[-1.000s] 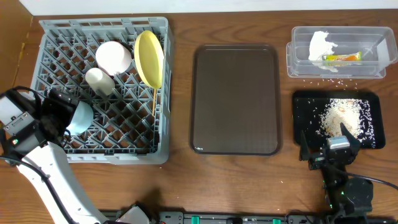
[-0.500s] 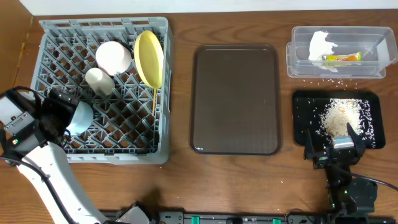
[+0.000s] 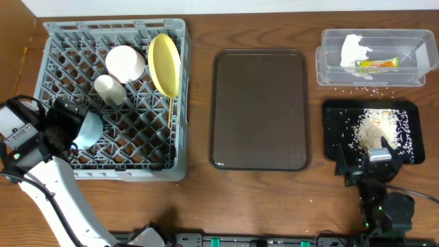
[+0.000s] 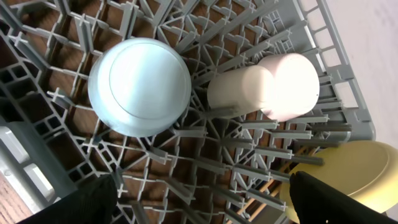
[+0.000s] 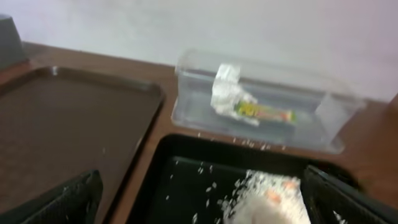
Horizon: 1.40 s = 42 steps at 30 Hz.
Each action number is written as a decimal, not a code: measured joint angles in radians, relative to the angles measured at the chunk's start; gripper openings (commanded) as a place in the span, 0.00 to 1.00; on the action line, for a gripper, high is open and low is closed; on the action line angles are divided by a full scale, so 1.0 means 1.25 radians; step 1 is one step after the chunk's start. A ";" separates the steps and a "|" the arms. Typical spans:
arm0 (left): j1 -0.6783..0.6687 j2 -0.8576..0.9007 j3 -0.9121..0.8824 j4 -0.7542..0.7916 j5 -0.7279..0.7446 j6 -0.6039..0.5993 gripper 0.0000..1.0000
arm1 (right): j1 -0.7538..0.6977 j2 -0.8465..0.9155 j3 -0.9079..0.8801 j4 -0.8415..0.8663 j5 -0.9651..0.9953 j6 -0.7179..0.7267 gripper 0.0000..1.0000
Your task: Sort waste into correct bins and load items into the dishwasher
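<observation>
Brown wood-grain table point(image 3: 260, 199); pale wall point(image 5: 186, 25) behind — plain, evenly lit

Left gripper point(image 4: 202, 180), jaws spread wide, empty, right gripper point(image 5: 199, 183), jaws also wide apart, empty

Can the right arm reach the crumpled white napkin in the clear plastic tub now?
Probably yes. The right gripper is open and empty by the shallow black tray, next to the clear rectangular plastic tub. The tub has no lid, and a yellow-green packet lies on only part of the crumpled white paper napkin.
</observation>
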 measured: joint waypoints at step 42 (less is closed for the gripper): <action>0.000 0.000 0.000 0.000 0.000 0.000 0.90 | -0.025 -0.058 0.000 -0.002 0.021 0.068 0.99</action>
